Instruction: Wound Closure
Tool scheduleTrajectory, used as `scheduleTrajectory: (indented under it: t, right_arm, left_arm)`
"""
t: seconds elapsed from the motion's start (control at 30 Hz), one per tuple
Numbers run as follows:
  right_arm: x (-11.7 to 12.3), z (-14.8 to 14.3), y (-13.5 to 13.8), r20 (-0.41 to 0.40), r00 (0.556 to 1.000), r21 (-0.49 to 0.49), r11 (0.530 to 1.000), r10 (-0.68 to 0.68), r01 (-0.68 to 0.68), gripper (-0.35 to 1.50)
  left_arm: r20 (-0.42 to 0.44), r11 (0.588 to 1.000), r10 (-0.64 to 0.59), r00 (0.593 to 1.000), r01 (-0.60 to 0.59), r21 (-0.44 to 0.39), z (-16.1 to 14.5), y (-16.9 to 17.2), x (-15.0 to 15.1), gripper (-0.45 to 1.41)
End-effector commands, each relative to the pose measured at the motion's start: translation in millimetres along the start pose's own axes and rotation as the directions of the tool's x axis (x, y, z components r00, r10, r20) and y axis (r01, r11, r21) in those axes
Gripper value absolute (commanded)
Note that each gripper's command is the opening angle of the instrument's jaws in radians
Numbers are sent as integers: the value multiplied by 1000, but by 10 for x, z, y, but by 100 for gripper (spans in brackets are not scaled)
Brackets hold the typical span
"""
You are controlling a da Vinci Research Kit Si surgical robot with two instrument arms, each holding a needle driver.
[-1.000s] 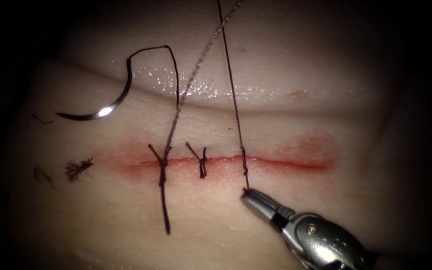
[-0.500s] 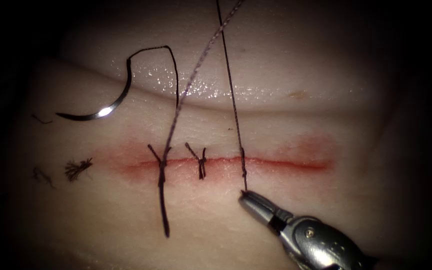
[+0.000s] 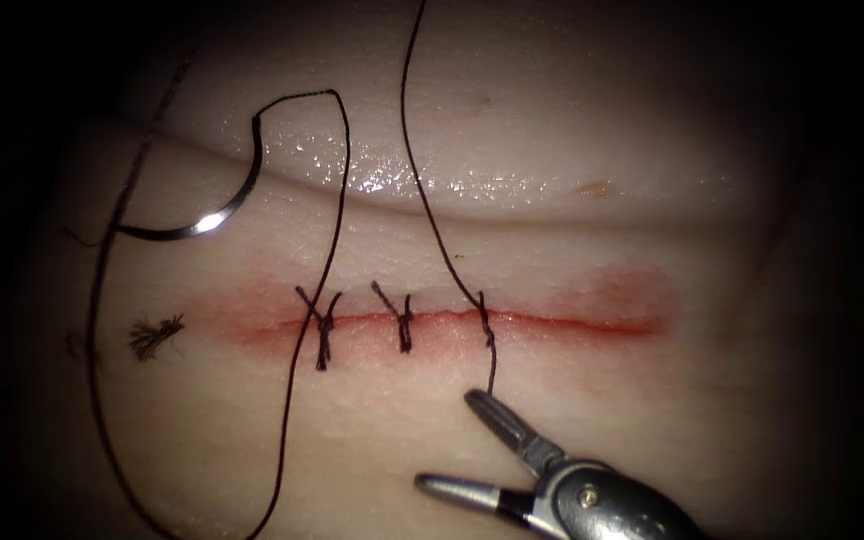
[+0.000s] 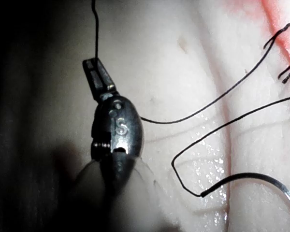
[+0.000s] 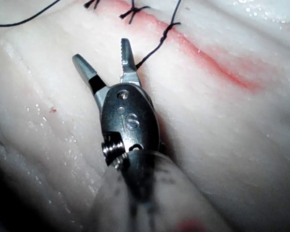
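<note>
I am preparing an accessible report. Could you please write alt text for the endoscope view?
The right tool lies open below the cut, holding nothing, with one jaw tip beside the short thread end of the third stitch. The curved needle rests free on the tissue at upper left, not in it, and its thread loops down past the leftmost tied stitch.

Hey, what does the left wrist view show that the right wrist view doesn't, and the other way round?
Left wrist view: the left tool shut on the thread, and the needle lying free on the tissue. Right wrist view: the right tool, jaws open, holding nothing, beside a thread tail. Both: the cut and tied stitches.
</note>
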Motion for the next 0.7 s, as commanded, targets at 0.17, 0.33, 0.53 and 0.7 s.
scheduleTrajectory:
  t: [0.17, 0.33, 0.53, 0.7]
  right_arm:
    - [11, -4, -14, 1, 1000, 57, 998, 15, -15, 135]
    - [48, -14, 8, 4, 1000, 111, 993, 30, -30, 113]
    - [72, 3, 53, 6, 1000, 206, 978, 16, -17, 84]
    - [67, 38, 87, 28, 1000, 276, 961, 1, -9, 46]
  left_arm:
    - [-103, 996, -52, 993, 44, -74, 4, 38, 39, -45]
    - [-174, 989, -95, 980, 73, -130, 1, 84, 89, -45]
    - [-160, 985, -116, 980, 94, -143, -1, 128, 125, -45]
    - [-134, 980, -135, 982, 113, -164, -5, 150, 143, -45]
